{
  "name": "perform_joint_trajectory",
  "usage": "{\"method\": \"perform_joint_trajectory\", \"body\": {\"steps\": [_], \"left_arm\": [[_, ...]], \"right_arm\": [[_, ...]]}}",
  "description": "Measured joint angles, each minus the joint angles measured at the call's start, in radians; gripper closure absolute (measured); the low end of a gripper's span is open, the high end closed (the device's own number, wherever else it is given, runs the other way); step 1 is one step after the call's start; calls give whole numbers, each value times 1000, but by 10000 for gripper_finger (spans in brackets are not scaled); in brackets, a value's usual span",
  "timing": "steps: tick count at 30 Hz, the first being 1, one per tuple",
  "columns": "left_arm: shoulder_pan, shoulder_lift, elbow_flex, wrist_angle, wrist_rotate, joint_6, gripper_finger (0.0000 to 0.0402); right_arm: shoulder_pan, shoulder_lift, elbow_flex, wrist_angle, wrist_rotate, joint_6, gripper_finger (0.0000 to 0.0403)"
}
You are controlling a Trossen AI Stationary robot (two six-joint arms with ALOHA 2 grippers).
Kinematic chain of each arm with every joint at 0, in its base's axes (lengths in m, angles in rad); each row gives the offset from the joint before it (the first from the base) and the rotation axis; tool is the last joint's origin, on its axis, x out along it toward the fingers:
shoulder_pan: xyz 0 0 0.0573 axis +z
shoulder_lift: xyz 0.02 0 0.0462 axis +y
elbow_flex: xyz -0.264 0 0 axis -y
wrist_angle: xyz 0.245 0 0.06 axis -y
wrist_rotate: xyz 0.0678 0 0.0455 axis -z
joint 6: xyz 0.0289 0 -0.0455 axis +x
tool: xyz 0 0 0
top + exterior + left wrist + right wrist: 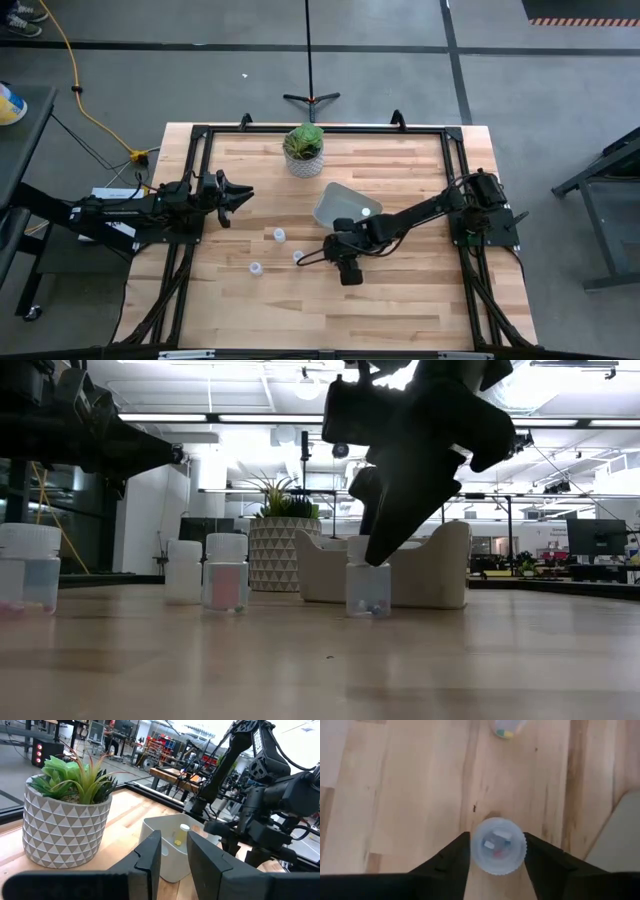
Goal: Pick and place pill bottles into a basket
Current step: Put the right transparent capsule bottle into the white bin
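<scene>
My right gripper (346, 266) points down in the middle of the table, closing on a small whitish pill bottle (498, 845) that stands on the wood (368, 588). Three more bottles stand to its left (298, 257) (279, 235) (256, 268). The pale grey-blue basket (340, 207) stands just beyond the gripper, with a white-capped yellowish bottle (183, 831) inside. My left gripper (240, 194) waits open and empty at the table's left side, above the wood. My right gripper has the bottle's round cap (485, 851) between its two fingers, one on each side. The fingers come from above, pointing down. The bottle is upright, its base on the table (368, 612).
A white patterned pot with a green plant (303, 150) stands at the far edge, left of the basket. A black frame (200, 140) runs round the table. Bare wood lies toward the near edge (330, 320).
</scene>
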Motion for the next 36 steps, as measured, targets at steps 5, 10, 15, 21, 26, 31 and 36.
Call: {"method": "perform_joint_trajectory", "body": {"steps": [5,10,15,21,26,31,36], "left_arm": [[0,0,0,0,0,0,273],[0,0,0,0,0,0,273],[0,0,0,0,1,0,273],[0,0,0,0,1,0,273],[0,0,0,0,1,0,273],[0,0,0,0,2,0,273],[0,0,0,0,2,0,273]], "right_arm": [[-11,0,13,-4,6,65,277],[-47,0,149,-23,-51,13,277],[-97,-2,327,-175,155,-103,260],[-228,-4,364,-416,162,-39,273],[-296,-2,212,-344,9,-11,276],[-302,-2,93,-223,-18,6,264],[-301,-2,66,-180,-46,24,268]]}}
